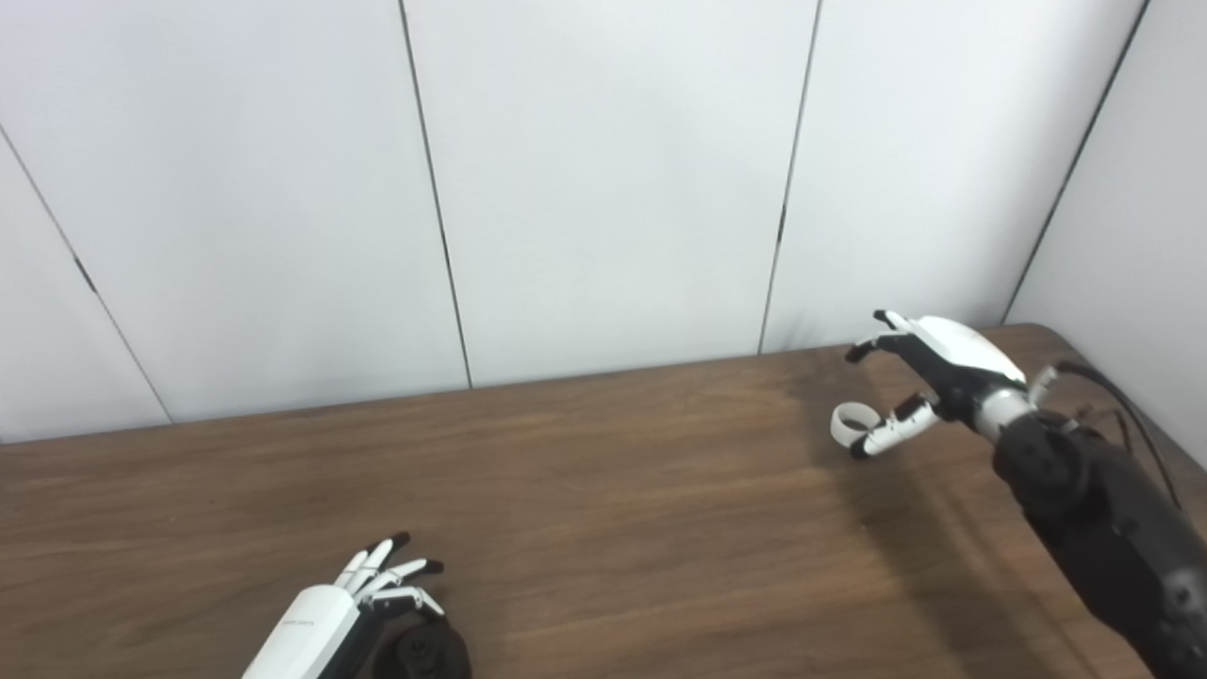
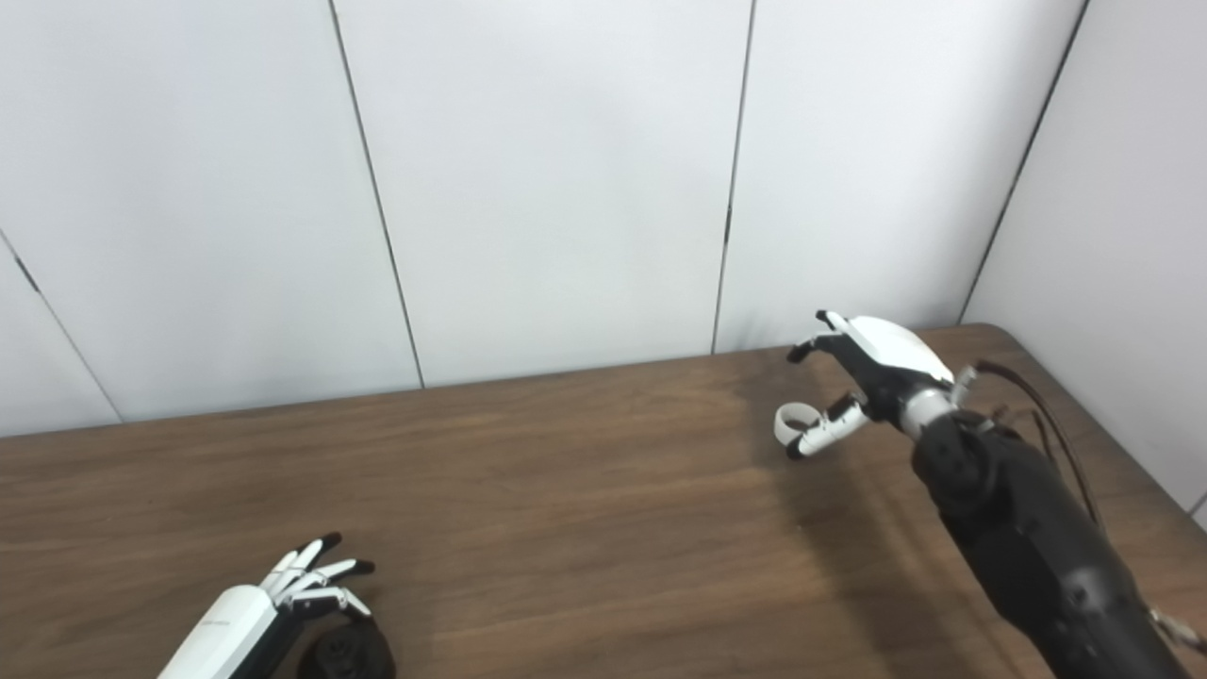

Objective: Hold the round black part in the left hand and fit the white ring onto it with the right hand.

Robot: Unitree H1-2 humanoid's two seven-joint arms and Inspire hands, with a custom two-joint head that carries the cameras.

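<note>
wide wooden bench [image 1: 603,509] fills the lower frame, white panelled wall [image 1: 603,170] behind it. far side, near the right back corner, the right robot hand [image 1: 919,377] hovers with fingers spread and holding nothing; the thumb lies just beside the white ring [image 1: 849,422], which sits on the bench and may be touching it, hard to say. down at the near edge the left robot hand [image 1: 358,604] reaches forward, fingers partly closed, maybe already holding something. the round black part [image 1: 424,653] is right by those fingers, half cut off by the frame. the 2 pieces are well apart. my read: the ring looks light, thin and rigid, likely slippery plastic, so pinch it across the rim. the black part looks heavier and stiff; grip its outer edge, leaving the top free.
</note>
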